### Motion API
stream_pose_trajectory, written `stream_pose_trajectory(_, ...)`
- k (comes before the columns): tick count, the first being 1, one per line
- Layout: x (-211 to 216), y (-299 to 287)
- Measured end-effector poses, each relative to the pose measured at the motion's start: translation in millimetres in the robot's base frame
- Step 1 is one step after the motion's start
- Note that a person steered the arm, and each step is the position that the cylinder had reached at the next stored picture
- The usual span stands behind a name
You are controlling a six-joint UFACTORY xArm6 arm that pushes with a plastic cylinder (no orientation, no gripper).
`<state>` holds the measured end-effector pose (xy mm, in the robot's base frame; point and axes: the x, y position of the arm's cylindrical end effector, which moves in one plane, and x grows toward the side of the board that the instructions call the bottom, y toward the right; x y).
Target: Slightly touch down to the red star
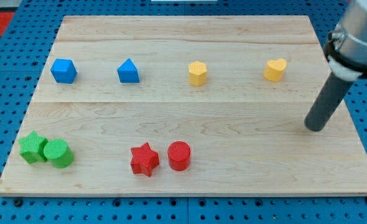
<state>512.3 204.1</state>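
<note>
The red star (144, 159) lies on the wooden board near the view's bottom, a little left of centre. A red cylinder (179, 155) stands just to its right, close beside it. My tip (316, 127) is at the view's right, on the board, far to the right of the red star and somewhat above it. The dark rod rises from the tip toward the view's top right corner. The tip touches no block.
A blue cube (64, 70), a blue triangular block (128, 71), a yellow hexagon (197, 73) and a yellow heart (274, 70) sit in a row near the top. A green star (32, 147) and green cylinder (59, 153) touch at the bottom left.
</note>
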Motion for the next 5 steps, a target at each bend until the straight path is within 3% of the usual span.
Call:
stream_pose_trajectory(2,70,-106)
stream_pose_trajectory(4,96,-268)
stream_pose_trajectory(5,93,-282)
